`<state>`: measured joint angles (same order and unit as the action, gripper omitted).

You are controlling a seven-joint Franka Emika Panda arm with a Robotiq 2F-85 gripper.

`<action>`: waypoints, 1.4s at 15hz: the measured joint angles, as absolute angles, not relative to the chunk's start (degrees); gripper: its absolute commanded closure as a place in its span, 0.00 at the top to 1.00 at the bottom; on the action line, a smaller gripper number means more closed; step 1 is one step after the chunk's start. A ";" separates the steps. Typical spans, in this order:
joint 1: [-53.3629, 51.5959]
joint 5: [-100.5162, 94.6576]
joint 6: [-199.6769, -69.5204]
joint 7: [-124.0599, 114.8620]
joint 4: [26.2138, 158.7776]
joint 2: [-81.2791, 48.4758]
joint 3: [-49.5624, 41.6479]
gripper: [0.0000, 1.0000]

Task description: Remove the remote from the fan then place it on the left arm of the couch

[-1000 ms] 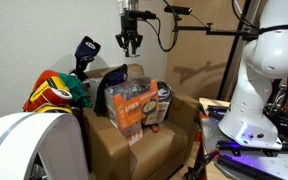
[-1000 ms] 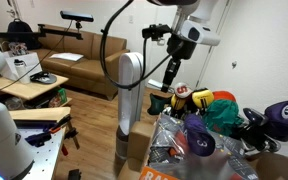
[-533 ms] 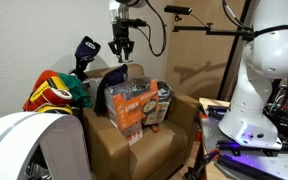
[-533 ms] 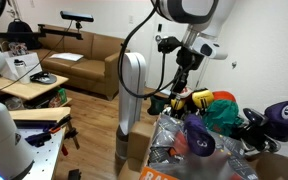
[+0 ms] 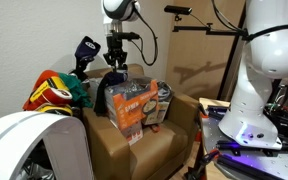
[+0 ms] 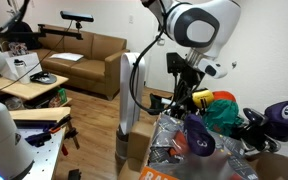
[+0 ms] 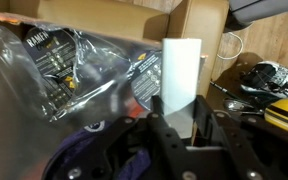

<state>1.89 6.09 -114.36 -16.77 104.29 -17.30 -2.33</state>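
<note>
In the wrist view my gripper (image 7: 182, 110) is shut on a white, slim remote (image 7: 182, 65) that sticks out beyond the fingertips. In an exterior view the gripper (image 5: 114, 63) hangs over the back left part of the small tan couch (image 5: 149, 148), above the things piled on its seat. It also shows in an exterior view (image 6: 184, 104). The white ring-shaped fan (image 5: 29, 138) stands at the lower left, well apart from the gripper. The couch's arms show as tan panels in the wrist view (image 7: 84, 14).
A pack of ramen, a dark purple cap (image 7: 84, 150) and colourful cloth items fill the couch seat and its left side. A white robot base (image 5: 259, 90) stands at the right. A large brown sofa (image 6: 84, 50) is in the background.
The gripper has moved left and down, from above the couch's back towards the pile at its left side, still holding the remote.
</note>
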 measured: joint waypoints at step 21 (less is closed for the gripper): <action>-4.00 16.87 -124.01 -33.40 109.02 -24.34 -1.05 0.10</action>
